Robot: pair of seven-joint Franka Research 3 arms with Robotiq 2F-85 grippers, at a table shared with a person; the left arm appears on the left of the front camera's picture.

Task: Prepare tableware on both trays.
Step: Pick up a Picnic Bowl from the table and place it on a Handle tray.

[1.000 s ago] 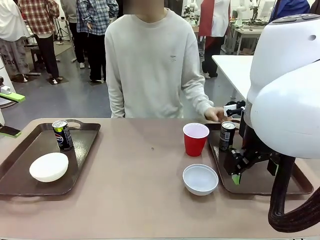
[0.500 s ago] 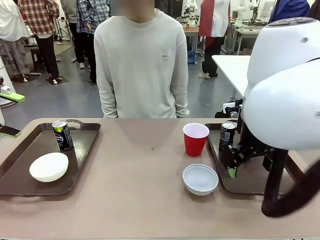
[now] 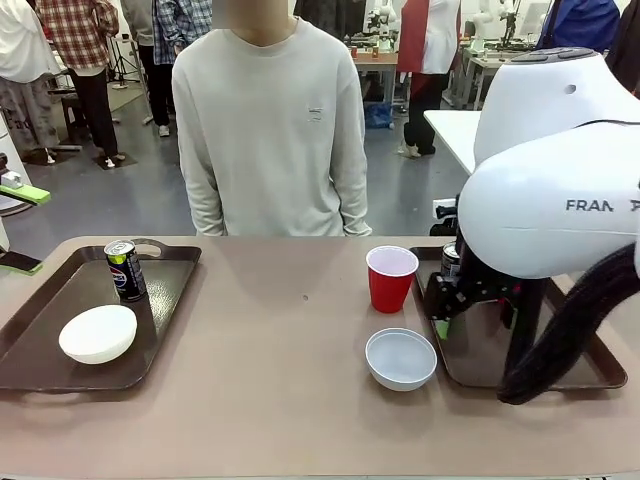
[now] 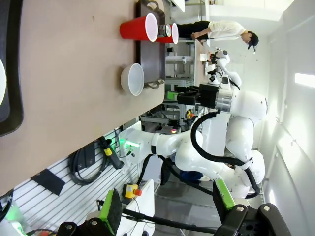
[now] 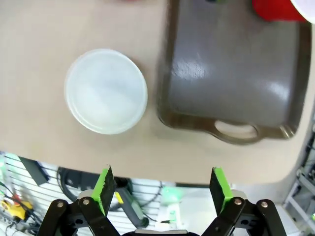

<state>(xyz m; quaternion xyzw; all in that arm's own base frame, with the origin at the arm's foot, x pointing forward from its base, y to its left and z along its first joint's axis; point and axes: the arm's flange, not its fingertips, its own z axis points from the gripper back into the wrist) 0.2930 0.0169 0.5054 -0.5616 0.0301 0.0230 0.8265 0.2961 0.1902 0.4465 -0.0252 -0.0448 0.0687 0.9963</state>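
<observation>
The right fingers gape wide and empty, and are still over the right tray, near the bowl on the worktop beside that tray's near-left corner. The left fingers are spread and empty too. The person's hand has left the can, so the bowl and red cup probably remain. At the worktop's left edge the left tray holds a second bowl and a second can. A busy workshop lies behind.

Across matte beige tabletop you face person in pale cream sweatshirt, standing just behind far edge. Beyond, you see people in plaid shirts on grey floor; white table at right. Yellow box with red button below near table edge.
</observation>
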